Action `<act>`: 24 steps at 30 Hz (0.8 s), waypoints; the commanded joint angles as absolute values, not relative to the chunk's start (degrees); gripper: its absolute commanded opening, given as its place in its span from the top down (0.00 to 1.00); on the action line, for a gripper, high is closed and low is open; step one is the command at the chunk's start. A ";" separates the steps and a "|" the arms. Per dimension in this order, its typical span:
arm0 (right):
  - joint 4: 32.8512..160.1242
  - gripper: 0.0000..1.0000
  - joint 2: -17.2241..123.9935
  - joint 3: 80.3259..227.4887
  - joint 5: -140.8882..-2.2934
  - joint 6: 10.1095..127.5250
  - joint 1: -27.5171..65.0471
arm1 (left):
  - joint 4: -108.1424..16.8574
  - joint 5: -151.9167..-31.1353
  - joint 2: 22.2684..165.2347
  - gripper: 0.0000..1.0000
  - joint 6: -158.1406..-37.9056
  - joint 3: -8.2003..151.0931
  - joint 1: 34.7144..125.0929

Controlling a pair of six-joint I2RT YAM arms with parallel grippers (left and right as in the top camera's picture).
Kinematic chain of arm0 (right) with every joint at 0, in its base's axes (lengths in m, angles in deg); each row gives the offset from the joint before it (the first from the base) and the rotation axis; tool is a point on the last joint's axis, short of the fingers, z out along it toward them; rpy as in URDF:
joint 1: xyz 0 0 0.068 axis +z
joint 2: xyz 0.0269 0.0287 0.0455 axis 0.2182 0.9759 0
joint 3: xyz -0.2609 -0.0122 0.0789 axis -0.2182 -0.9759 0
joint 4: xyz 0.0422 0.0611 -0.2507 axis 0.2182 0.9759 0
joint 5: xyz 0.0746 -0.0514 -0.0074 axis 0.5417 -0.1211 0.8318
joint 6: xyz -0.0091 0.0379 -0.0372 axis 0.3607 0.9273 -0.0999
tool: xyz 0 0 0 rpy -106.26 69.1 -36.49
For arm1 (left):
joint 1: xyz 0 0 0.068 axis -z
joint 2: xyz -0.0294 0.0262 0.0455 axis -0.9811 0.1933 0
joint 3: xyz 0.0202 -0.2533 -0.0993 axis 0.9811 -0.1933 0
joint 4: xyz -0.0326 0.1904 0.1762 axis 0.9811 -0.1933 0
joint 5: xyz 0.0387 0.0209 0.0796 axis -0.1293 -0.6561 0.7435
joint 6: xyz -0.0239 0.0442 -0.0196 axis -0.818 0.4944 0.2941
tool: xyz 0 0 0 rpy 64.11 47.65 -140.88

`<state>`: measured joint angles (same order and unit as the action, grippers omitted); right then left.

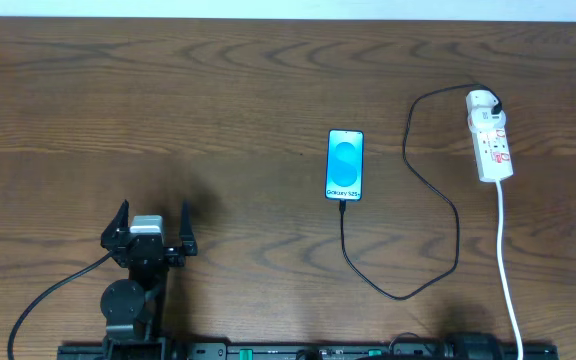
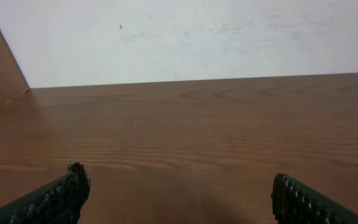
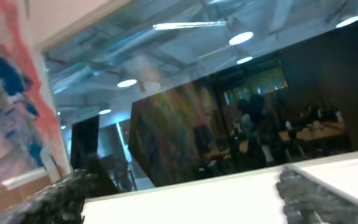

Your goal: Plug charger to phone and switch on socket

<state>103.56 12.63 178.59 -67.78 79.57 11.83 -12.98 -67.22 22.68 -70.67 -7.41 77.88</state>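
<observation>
The phone (image 1: 345,165) lies face up mid-table, its light-blue screen lit. The charger (image 1: 456,232), a thin black cable, meets the phone's near edge with its small plug (image 1: 343,204) and loops right and back to a black adapter (image 1: 495,104) at the far end of the white socket (image 1: 492,145). My left gripper (image 1: 153,228) rests at the near left, far from all of them, open and empty over bare wood (image 2: 179,199). The right gripper (image 3: 185,199) points up at the room, its fingers (image 3: 316,193) wide apart and empty, so it is open.
The socket's white cord (image 1: 508,270) runs toward the near edge at the right. A dark part of the right arm (image 1: 473,347) shows at the bottom edge. A white wall (image 2: 185,37) backs the table's far edge.
</observation>
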 commanded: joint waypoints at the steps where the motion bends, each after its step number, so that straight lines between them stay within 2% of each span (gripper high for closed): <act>1: 107.19 0.01 12.06 178.59 -68.59 79.48 12.24 | -15.25 -68.14 22.40 0.05 -69.75 -8.18 77.64; 5: 116.93 0.01 12.13 178.53 -74.20 79.51 12.24 | -15.25 -68.14 22.40 0.05 -69.75 -8.18 77.64; 15: 130.31 0.01 12.13 177.96 -85.70 79.48 12.22 | -15.25 -68.14 22.40 0.05 -69.75 -8.18 77.64; 24: 132.34 0.01 12.13 170.42 -89.68 79.48 12.22 | -15.25 -68.16 22.40 0.05 -69.75 -8.18 77.64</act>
